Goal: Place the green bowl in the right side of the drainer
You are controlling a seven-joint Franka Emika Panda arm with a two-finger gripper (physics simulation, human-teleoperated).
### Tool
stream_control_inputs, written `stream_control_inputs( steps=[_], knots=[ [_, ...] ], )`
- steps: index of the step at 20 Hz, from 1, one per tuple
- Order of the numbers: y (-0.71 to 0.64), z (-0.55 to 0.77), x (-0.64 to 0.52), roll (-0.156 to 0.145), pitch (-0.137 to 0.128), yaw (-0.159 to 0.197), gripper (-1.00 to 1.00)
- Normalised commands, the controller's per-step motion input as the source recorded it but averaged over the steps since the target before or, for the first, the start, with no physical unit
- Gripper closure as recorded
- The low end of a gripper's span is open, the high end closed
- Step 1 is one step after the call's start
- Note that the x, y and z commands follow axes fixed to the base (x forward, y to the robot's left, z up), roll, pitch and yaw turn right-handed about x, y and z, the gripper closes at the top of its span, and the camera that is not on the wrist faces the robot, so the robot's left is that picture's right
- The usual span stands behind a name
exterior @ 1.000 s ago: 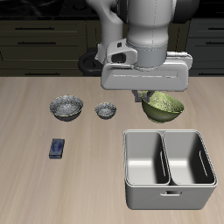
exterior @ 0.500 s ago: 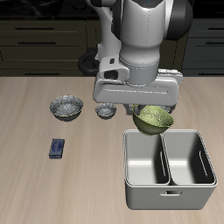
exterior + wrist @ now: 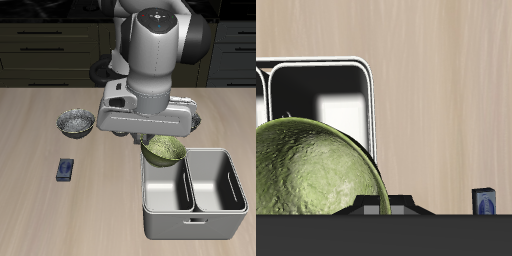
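The green bowl (image 3: 166, 150) hangs tilted in the air, its mottled inside showing in the wrist view (image 3: 311, 175). My gripper (image 3: 157, 140) is shut on its rim, and the fingers are mostly hidden under the wide hand. The bowl is over the back rim of the drainer (image 3: 190, 213), above the compartment that lies nearer the table's middle. In the wrist view the drainer's rounded rim (image 3: 356, 62) and that compartment's deep floor show just beyond the bowl.
A large grey bowl (image 3: 75, 122) stands farther back on the table, partly beside my arm. A small blue object (image 3: 65, 169) lies nearer the front edge and is also in the wrist view (image 3: 485, 201). Dark cabinets run behind the table.
My arm has carried the green bowl forward and down, from beside the grey bowls at the back to the drainer's back rim. The bowl is more tilted now.
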Motion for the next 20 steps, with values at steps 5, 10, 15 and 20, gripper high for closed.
stream_control_inputs(
  steps=[5,10,15,20],
  knots=[
    [0.04,-0.28,0.05,0.008,0.042,0.041,1.0],
    [0.15,-0.1,-0.05,0.029,0.007,0.055,-1.0],
    [0.05,0.0,-0.02,0.018,0.005,0.006,-1.0],
    [0.04,0.12,-0.06,0.006,-0.015,-0.003,-1.0]
  ],
)
